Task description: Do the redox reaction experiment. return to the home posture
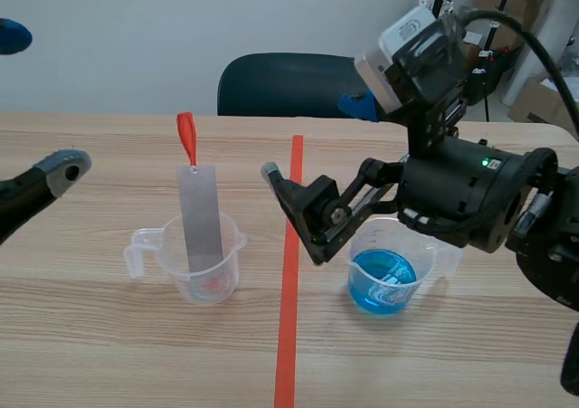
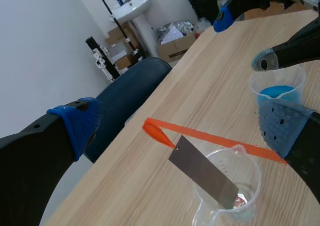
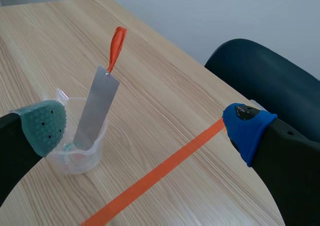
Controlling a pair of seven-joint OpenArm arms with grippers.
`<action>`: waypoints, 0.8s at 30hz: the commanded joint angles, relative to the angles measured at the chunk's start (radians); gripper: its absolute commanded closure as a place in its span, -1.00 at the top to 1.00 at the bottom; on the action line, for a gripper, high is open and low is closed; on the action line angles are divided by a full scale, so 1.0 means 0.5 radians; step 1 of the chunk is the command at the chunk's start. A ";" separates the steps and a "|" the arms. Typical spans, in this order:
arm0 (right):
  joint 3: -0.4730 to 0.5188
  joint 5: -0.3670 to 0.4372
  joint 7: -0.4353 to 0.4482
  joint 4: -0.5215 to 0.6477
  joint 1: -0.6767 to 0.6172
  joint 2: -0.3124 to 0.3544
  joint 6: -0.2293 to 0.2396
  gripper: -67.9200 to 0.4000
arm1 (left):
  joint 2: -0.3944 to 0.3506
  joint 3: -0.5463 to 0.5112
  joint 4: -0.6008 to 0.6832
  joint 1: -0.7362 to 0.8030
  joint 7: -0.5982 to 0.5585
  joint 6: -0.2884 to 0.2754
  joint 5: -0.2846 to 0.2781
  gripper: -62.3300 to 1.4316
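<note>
Both cups are seen loaded and nothing is being carried, so the experiment itself is judged done. The return to the home posture is taken as the step in hand.

The metal strip [image 1: 201,218] is found leaning in the clear cup [image 1: 172,268], mid-bench on the left-edge side of the tape line [image 1: 289,317]. The blue cup [image 1: 441,256] is set just across that line, toward the right edge. The left jaws are held released and empty out by the bench's left edge, well apart from the strip. The right jaws are spread wide too, with nothing between them, hung close by the blue cup and pointed toward the tape line.

The next move is judged to call for the right arm [image 1: 470,195] to be lifted before it is drawn back, since the blue cup looks like light, thin plastic and is easily tipped.

The strip is seen as a flat, thin rectangle of dull grey metal, with an orange-red tag [image 1: 186,137] fixed through a hole at its top. Both cups are of clear moulded plastic; a pouring lip and a side handle are shown on the strip's cup. The blue liquid [image 1: 382,281] is bright and clear. The bench [image 1: 90,345] is of pale wood grain.
</note>
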 commanded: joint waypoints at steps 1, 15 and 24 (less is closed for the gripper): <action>0.050 -0.034 0.069 0.065 -0.044 0.007 -0.035 1.00 | 0.095 0.101 -0.079 -0.104 0.028 0.004 -0.021 1.00; 0.250 -0.259 0.439 0.401 -0.613 0.162 -0.211 1.00 | 0.198 0.539 -0.079 -0.311 0.121 -0.004 0.038 1.00; 0.322 -0.396 0.695 0.513 -0.947 0.223 -0.301 1.00 | 0.199 0.558 -0.079 -0.303 0.126 -0.029 0.029 1.00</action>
